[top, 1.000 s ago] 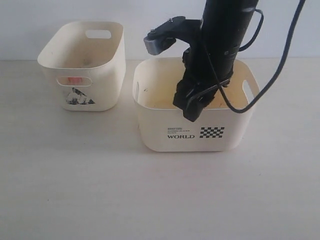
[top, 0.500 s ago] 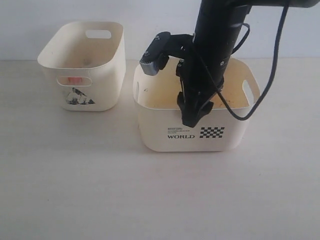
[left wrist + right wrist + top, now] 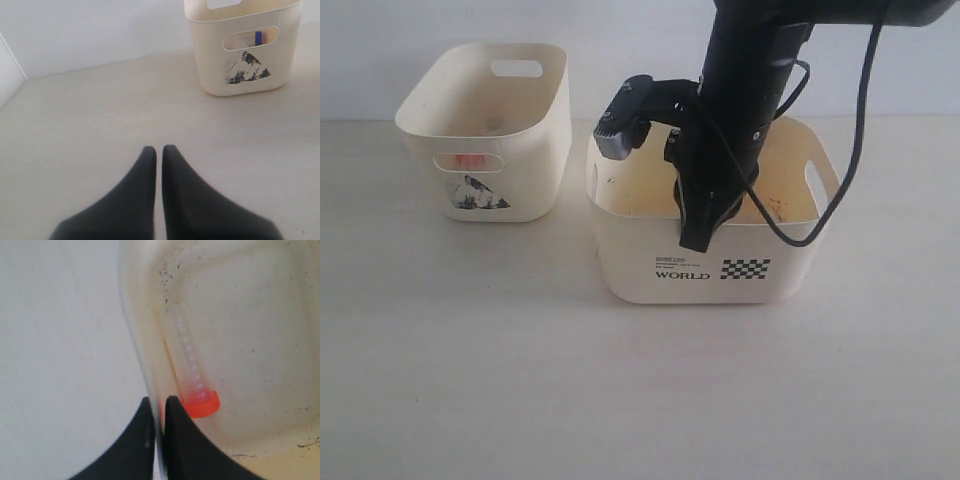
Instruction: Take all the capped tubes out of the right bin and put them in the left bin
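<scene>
The right bin [image 3: 630,255], cream and printed "WORLD", stands at centre right. One clear tube with an orange-red cap [image 3: 192,375] lies on its floor against a side wall. My right gripper [image 3: 696,238] [image 3: 159,405] hangs shut over the bin's front wall, and the wall's rim lines up with the thin gap between its fingers. The orange cap is just beside one fingertip. The left bin [image 3: 525,110] [image 3: 285,65] has a dark mountain picture. A blue cap [image 3: 258,38] shows through its slot handle, and a reddish patch [image 3: 470,160] shows there in the exterior view. My left gripper [image 3: 159,152] is shut above bare table.
The right arm's black cable [image 3: 855,130] loops over the right bin's near rim. The right wrist camera [image 3: 620,118] juts out over the left part of the right bin. A pale wall runs behind the table [image 3: 620,400].
The right arm has swung more upright. Its gripper tip has shifted a little to the left over the right bin's front wall, and the jaws look narrower than before.
</scene>
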Tool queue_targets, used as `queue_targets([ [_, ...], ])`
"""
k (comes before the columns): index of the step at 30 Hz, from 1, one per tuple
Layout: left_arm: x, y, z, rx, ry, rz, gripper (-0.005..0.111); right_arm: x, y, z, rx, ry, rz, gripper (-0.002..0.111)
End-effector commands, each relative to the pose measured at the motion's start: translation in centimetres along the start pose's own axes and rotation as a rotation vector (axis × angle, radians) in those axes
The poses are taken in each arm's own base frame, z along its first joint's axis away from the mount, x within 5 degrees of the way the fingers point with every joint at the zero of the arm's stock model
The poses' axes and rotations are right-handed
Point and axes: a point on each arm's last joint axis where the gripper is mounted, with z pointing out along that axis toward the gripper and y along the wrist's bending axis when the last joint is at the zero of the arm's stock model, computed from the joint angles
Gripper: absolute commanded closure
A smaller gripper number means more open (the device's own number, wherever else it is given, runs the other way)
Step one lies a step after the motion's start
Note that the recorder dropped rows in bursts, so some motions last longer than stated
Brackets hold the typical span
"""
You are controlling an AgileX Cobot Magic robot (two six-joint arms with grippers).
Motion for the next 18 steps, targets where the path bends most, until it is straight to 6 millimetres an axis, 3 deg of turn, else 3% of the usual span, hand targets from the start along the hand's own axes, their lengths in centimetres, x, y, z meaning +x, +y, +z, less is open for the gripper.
queue_targets([
  [1,-0.2,0.0,0.0,-0.001,-0.007,-0.008,0.102,-0.2,0.4,-1.5,-0.024,-0.013,-0.059,0.108],
  [7,-0.2,0.0,0.0,-0.001,-0.007,-0.008,0.102,-1.5,-1.5,-5.4,0.009,-0.205,-0.068,0.109],
  [11,-0.2,0.0,0.0,-0.001,-0.007,-0.008,0.102,-1.2,-2.9,-7.4,0.008,-0.306,0.034,0.109],
  [18,-0.2,0.0,0.0,-0.001,-0.007,-0.008,0.102,-1.0,-3.3,-7.8,-0.017,-0.336,0.156,0.109],
])
